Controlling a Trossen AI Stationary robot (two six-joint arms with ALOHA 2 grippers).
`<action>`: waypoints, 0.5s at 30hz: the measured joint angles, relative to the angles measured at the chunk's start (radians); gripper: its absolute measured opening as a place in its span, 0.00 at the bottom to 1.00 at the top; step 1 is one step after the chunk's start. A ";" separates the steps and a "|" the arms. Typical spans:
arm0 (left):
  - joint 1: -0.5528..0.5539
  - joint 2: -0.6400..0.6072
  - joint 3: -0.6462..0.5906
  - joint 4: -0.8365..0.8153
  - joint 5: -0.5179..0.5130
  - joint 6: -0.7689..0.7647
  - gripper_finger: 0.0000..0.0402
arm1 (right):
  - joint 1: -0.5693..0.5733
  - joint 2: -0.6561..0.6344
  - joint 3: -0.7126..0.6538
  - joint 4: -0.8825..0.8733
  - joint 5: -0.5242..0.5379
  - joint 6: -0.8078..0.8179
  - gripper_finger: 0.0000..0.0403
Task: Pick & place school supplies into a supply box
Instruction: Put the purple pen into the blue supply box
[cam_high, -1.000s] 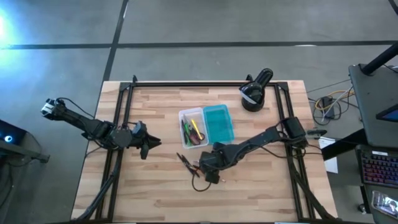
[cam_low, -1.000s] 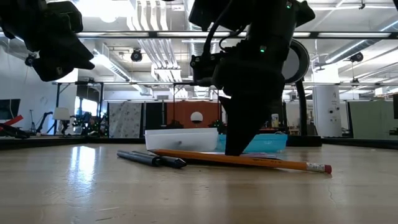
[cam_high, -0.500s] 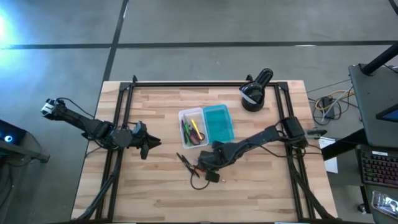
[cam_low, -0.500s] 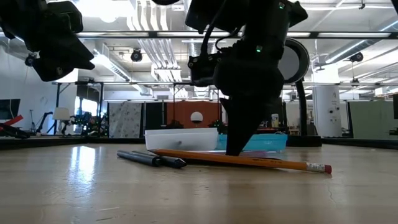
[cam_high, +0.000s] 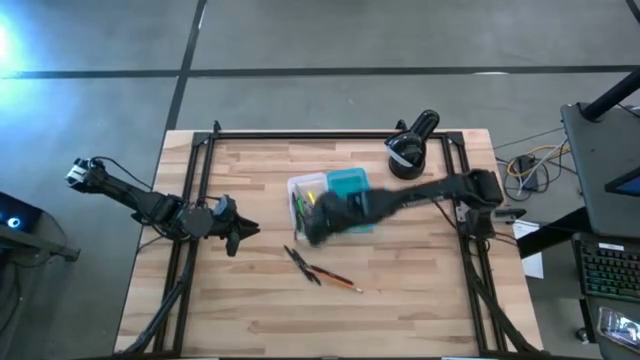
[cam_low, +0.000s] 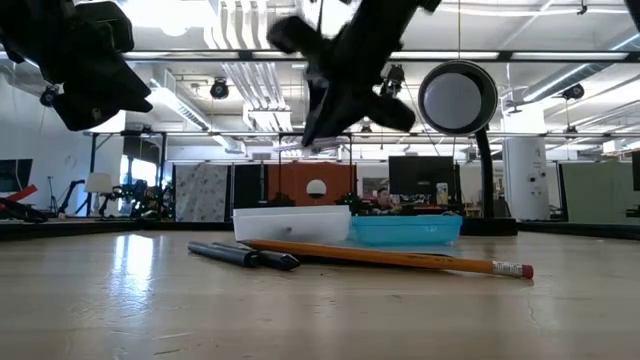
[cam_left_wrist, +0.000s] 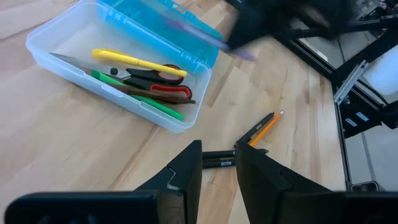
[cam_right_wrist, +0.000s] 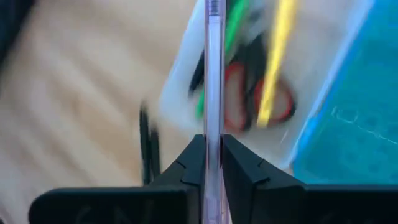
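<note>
The right tool (cam_right_wrist: 212, 158) pinches a clear pen (cam_right_wrist: 213, 74) above the supply box (cam_high: 332, 203). A dark pen (cam_left_wrist: 219, 162) marked "scole" and an orange pencil (cam_high: 334, 277) lie on the counter (cam_high: 420, 300) near the box. The left tool (cam_left_wrist: 219, 163) waits beside it, fingers narrowly apart.

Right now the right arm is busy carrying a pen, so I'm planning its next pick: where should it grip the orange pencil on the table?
Grip the orange pencil near its eraser, coming straight down with the fingers across its length. It lies flat and diagonal on the table, its tip close to the dark pen, so stay toward the eraser end, which has bare wood around it.
</note>
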 joint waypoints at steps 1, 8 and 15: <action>0.000 0.000 0.000 0.001 0.000 0.000 0.20 | -0.027 0.008 -0.003 0.021 -0.006 0.051 0.07; 0.000 0.003 0.000 0.002 0.000 -0.021 0.20 | -0.096 0.102 -0.004 0.148 -0.067 0.092 0.16; 0.000 0.003 0.000 0.003 0.000 -0.057 0.20 | -0.080 0.088 0.000 0.121 -0.028 -0.105 0.34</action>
